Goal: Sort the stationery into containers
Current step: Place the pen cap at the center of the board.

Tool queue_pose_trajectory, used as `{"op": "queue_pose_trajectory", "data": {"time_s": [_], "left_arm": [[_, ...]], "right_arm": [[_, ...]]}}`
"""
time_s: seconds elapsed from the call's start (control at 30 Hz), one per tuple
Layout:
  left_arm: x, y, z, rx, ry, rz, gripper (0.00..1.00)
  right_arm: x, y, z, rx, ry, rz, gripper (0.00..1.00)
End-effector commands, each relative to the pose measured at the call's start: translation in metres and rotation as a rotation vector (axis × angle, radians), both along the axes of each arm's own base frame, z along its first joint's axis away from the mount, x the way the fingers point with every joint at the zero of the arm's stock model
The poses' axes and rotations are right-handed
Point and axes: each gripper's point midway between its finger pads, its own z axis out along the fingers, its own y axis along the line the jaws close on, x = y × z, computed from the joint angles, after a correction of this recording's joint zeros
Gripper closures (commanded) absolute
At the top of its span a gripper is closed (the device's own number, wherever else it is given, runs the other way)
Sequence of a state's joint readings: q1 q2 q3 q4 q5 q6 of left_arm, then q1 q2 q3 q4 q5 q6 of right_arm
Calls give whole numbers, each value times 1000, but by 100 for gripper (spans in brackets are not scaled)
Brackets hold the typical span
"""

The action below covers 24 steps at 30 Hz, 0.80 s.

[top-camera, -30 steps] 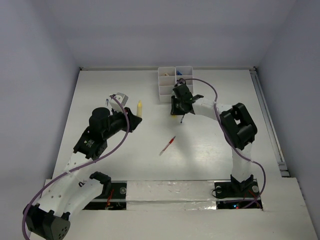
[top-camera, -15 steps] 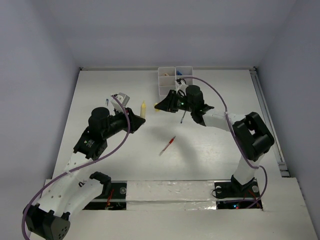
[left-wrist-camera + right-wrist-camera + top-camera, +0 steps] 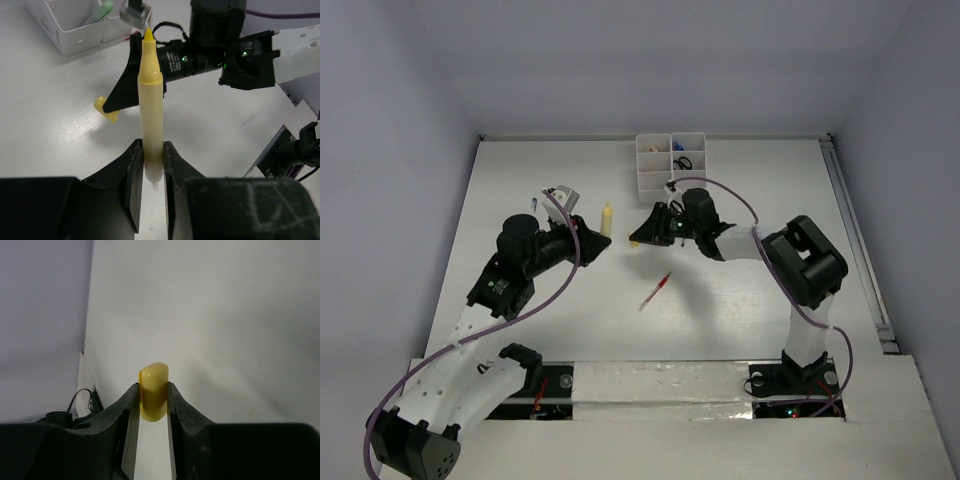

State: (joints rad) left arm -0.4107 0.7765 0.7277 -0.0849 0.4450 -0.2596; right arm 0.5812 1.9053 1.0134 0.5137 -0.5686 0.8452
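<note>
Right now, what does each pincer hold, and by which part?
Left pincer: pale-yellow uncapped plastic marker, gripped at its blunt rear end. Right pincer: small yellow plastic cap, by its sides.

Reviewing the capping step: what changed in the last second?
The right pincer, shut on the yellow cap, swung from beside the tray leftward and nearer, turning to face the yellow marker. The left pincer nudged that marker slightly right, grip unchanged. The red pen and tray stayed put.

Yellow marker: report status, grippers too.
Left gripper shut on yellow marker, tip bare. Right gripper shut on yellow cap, short of the tip. Red pen lies loose, clear of both.
</note>
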Motion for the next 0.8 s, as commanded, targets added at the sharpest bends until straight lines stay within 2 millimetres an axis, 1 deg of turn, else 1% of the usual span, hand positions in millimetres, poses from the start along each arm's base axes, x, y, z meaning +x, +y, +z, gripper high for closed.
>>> {"op": "queue_pose_trajectory", "data": {"time_s": [0.0, 0.03, 0.1, 0.13, 0.2, 0.27, 0.3, 0.33, 0.37, 0.4, 0.47, 0.5, 0.57, 0.6, 0.63, 0.67, 0.77], "left_arm": [[2, -3, 10, -21, -50, -15, 100], [2, -3, 10, -22, -51, -15, 100], [2, -2, 10, -21, -53, -15, 100], [2, -2, 10, -21, -51, -16, 100], [2, -2, 9, -19, -48, -15, 100], [2, -2, 9, -19, -48, -15, 100], [2, -3, 10, -22, -50, -16, 100], [2, -3, 9, -21, -48, -16, 100], [1, -3, 9, -22, -47, -21, 100], [1, -3, 9, -23, -47, -22, 100], [1, -3, 9, -22, -48, -22, 100], [1, -4, 9, -24, -47, -23, 100], [0, -4, 10, -26, -51, -26, 100], [0, -4, 10, -27, -50, -28, 100], [0, -4, 10, -28, -48, -30, 100], [0, -5, 10, -29, -50, -33, 100], [-1, -5, 11, -30, -50, -36, 100]], "right_arm": [[-24, 22, -18, -5, 53, 98, 95], [-25, 29, -15, -6, 39, 118, 95], [-31, 35, -29, -43, 68, 135, 93], [-33, 39, -31, -49, 66, 144, 93], [-29, 38, -38, -74, 78, 118, 91], [-26, 34, -47, -121, 93, 95, 87], [-23, 31, -51, -144, 94, 72, 82], [-22, 30, -53, -158, 94, 65, 80], [-20, 24, -60, -201, 99, 39, 76], [-17, 22, -62, -222, 94, 28, 74], [-18, 15, -69, -271, 98, 19, 69], [-12, 11, -72, -303, 87, -11, 66], [-13, 4, -78, -351, 89, -16, 63], [-9, -1, -81, -383, 80, -41, 61], [-6, -2, -80, -398, 70, -49, 60], [-7, -7, -84, -427, 71, -48, 60], [-2, -13, -81, -465, 44, -70, 55]]}}
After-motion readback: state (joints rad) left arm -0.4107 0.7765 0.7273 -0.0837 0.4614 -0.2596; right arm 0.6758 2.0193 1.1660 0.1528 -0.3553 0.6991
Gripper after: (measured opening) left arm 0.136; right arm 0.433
